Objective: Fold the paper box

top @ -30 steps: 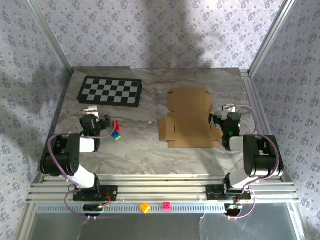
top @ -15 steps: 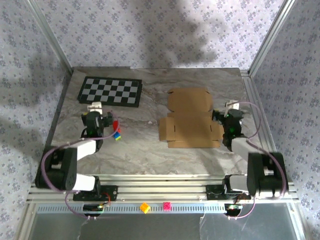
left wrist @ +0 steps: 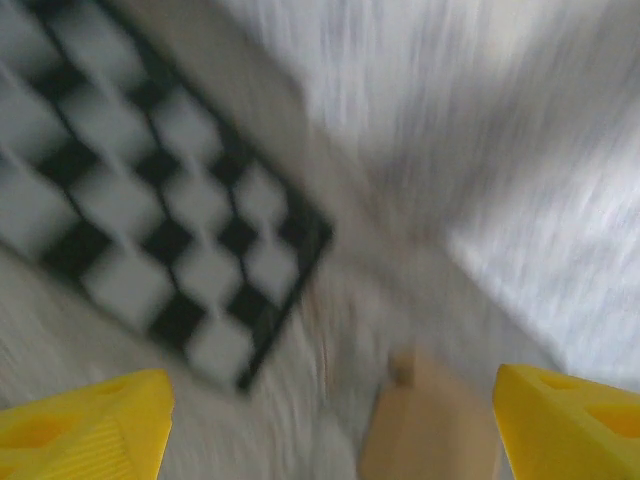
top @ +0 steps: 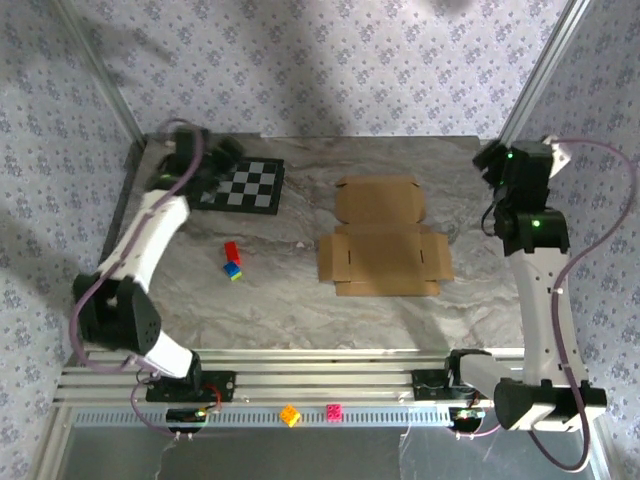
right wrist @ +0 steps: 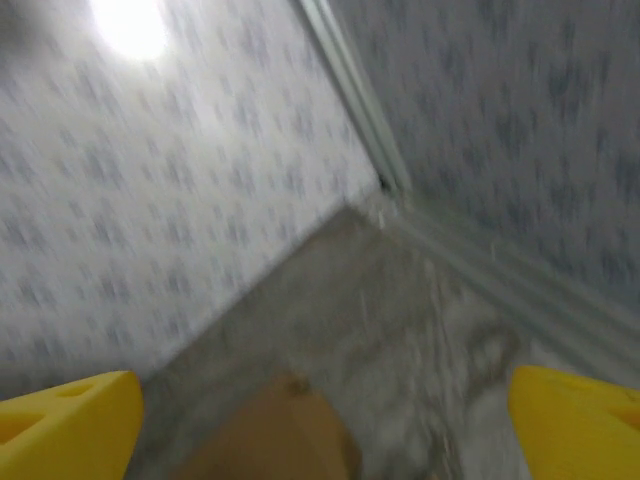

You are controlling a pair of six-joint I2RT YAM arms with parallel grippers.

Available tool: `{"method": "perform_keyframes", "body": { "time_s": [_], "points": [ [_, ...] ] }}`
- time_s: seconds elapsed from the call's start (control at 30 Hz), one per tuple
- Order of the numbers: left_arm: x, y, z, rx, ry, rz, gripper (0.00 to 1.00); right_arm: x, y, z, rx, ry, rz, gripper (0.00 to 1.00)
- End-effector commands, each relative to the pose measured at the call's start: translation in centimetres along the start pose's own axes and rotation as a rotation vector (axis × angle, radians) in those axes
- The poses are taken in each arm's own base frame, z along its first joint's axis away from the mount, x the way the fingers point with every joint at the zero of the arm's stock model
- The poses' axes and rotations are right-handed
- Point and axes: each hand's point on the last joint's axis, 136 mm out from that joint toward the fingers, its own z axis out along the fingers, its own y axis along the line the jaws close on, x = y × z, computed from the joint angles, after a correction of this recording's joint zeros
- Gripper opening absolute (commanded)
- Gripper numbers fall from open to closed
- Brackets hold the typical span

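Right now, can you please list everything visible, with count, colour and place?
paper box: one, tan, flat and unfolded, table centre-right.
checkerboard mat: one, black and white, far left.
small blocks: about two, red and blue-green, left of the paper box.
yellow block: one, on the near rail.
pink block: one, beside it.
left hand: one, yellow fingers, open, near the mat's left end.
right hand: one, yellow fingers, open, near far right corner.

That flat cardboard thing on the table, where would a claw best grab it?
Probably the right side flap of the paper box, approached low from the right: the sheet lies flat, so only a thin outer edge offers a pinch.
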Motion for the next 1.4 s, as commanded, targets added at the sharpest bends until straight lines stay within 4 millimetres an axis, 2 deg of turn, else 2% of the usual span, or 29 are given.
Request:
{"method": "perform_keyframes", "body": {
  "time_s": [0.0,0.03,0.13,0.2,0.23,0.3,0.43,0.5,0.63,0.67,0.73,0.83,0.93,1.1,1.17,1.27,1.37],
  "points": [
    [14.1,-1.0,0.9,-0.058,0.421,0.004,0.79,10.0,-1.8,1.3,0.051,0.388,0.079,0.84],
    [17.5,-1.5,1.4,-0.057,0.484,0.025,0.77,12.6,-1.8,1.5,0.049,0.483,0.081,0.79],
    [25.6,-2.4,2.1,-0.041,0.618,0.088,0.7,20.1,-2.2,1.7,0.028,0.738,0.075,0.72],
    [29.5,-2.7,2.4,-0.039,0.679,0.119,0.65,22.7,-2.5,1.6,0.019,0.828,0.043,0.67],
    [30.9,-2.9,2.7,-0.035,0.713,0.122,0.64,23.3,-3.0,1.7,0.027,0.846,0.021,0.68],
    [32.1,-2.1,3.6,-0.07,0.749,0.117,0.63,24.0,-4.0,1.8,0.037,0.887,0.001,0.68],
    [30.9,-1.0,5.7,-0.043,0.737,0.073,0.64,23.7,-5.6,3.8,0.041,0.899,0.005,0.69],
    [30.0,-0.5,6.3,-0.035,0.739,0.014,0.63,24.5,-6.1,4.6,0.046,0.939,0.039,0.68],
    [28.4,0.5,6.0,-0.086,0.717,0.0,0.6,25.5,-6.2,6.5,0.056,0.966,0.045,0.67],
    [28.1,0.2,6.0,-0.084,0.715,-0.003,0.58,25.5,-6.5,7.0,0.06,0.966,0.058,0.66],
    [27.7,-1.7,6.0,-0.043,0.708,0.011,0.55,25.4,-7.2,7.9,0.069,0.974,0.1,0.65],
    [28.5,-4.2,6.6,-0.021,0.725,0.042,0.53,24.4,-8.8,9.3,0.105,0.95,0.15,0.64],
    [29.7,-4.4,8.2,-0.056,0.74,0.072,0.5,23.0,-9.8,10.7,0.104,0.917,0.161,0.63],
    [30.3,-1.1,10.9,-0.171,0.746,0.071,0.46,22.1,-9.5,12.9,0.087,0.918,0.183,0.63],
    [30.4,0.7,11.0,-0.227,0.754,0.093,0.45,22.4,-9.2,13.3,0.079,0.935,0.182,0.63],
    [30.1,4.6,10.4,-0.333,0.768,0.14,0.42,23.4,-9.4,13.3,0.081,0.968,0.176,0.63],
    [28.8,8.3,9.9,-0.403,0.75,0.159,0.42,25.0,-9.8,12.6,0.091,1.013,0.178,0.64]
  ]
}}
